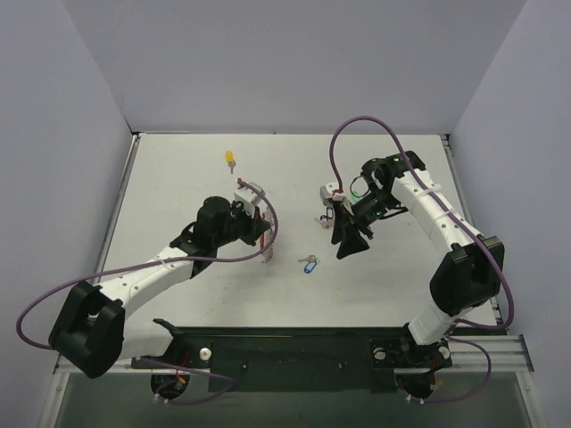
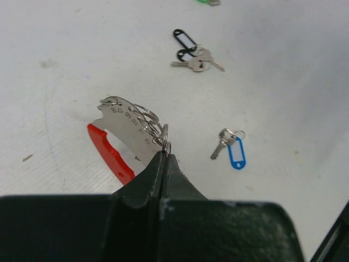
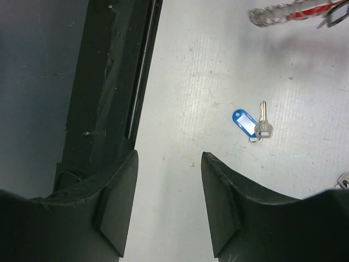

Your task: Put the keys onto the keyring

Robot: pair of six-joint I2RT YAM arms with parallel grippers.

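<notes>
Keyring (image 2: 126, 128) sits left of the counter's (image 1: 178, 187) centre, in the left gripper (image 2: 163, 157). Its jaws are pinched together on the wire where the small split rings bunch, with the red arc hanging off to one side. The right gripper (image 3: 169, 157) hovers right of centre, jaws apart and empty.

Blue-tagged key (image 3: 252, 124) lies flat between the two grippers, toward the near edge. Black-tagged keys (image 2: 191, 54) lie further back by the right arm. Yellow-tagged key (image 1: 229, 160) is near the far edge, left of centre.

Likely step: the left arm sets the keyring down on the counter. The blue-tagged key is thin and flat, so it may skate. Best to straddle the key head, press down to the surface, then close. Leave its little ring exposed for threading.
</notes>
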